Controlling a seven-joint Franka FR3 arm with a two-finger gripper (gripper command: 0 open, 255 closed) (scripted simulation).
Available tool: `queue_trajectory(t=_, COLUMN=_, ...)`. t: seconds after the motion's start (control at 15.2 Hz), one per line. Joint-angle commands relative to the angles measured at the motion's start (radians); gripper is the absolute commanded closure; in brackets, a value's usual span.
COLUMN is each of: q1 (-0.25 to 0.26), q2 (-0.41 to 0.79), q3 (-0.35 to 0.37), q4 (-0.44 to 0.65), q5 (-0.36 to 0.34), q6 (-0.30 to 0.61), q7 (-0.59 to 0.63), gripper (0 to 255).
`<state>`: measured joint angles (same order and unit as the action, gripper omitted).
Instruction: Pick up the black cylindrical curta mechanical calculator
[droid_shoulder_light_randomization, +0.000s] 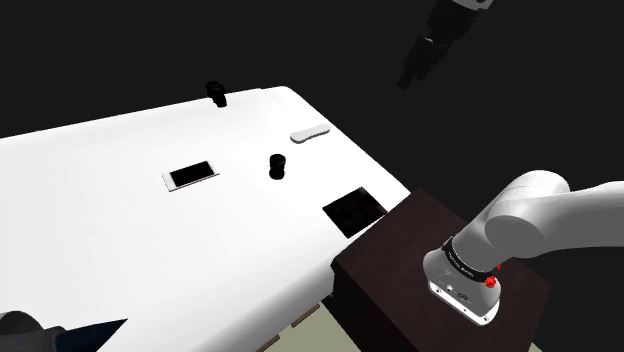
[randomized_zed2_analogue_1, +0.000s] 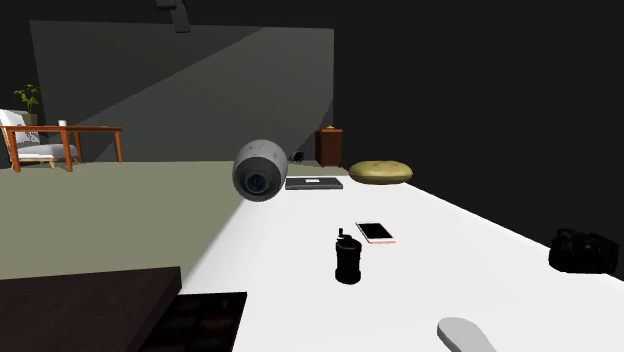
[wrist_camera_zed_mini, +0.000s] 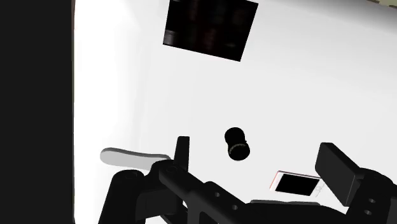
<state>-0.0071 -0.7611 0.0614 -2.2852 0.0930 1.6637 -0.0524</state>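
Small black calculator (randomized_zed2_analogue_1: 347, 258), squat upright cylinder with a little crank knob on top, standing on the white table (droid_shoulder_light_randomization: 120, 230), my gripper (droid_shoulder_light_randomization: 407, 80) high above, jaws released, empty.

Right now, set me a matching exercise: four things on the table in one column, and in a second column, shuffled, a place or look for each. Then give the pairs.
Things
1. black cylindrical calculator
2. phone
3. dark square panel
4. oblong thing

Descriptions
A. pale grey all over
B. stands upright near the middle of the table
C. next to the dark stand
D. lies flat, white frame around a dark screen

Pairs: 1-B, 2-D, 3-C, 4-A
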Motion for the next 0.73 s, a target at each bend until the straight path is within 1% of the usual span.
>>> queue_trajectory(t=0.0, q1=0.000, q2=0.000, q3=0.000, q4=0.000, q5=0.000, q6=0.000, q7=0.000, gripper=0)
queue_trajectory(t=0.33, q1=0.006, q2=0.129, q3=0.038, q4=-0.031, q5=0.008, q6=0.143, q7=0.016, gripper=0)
queue_trajectory(t=0.66, q1=0.010, q2=0.283, q3=0.075, q4=-0.029, q5=0.006, q6=0.278, q7=0.035, gripper=0)
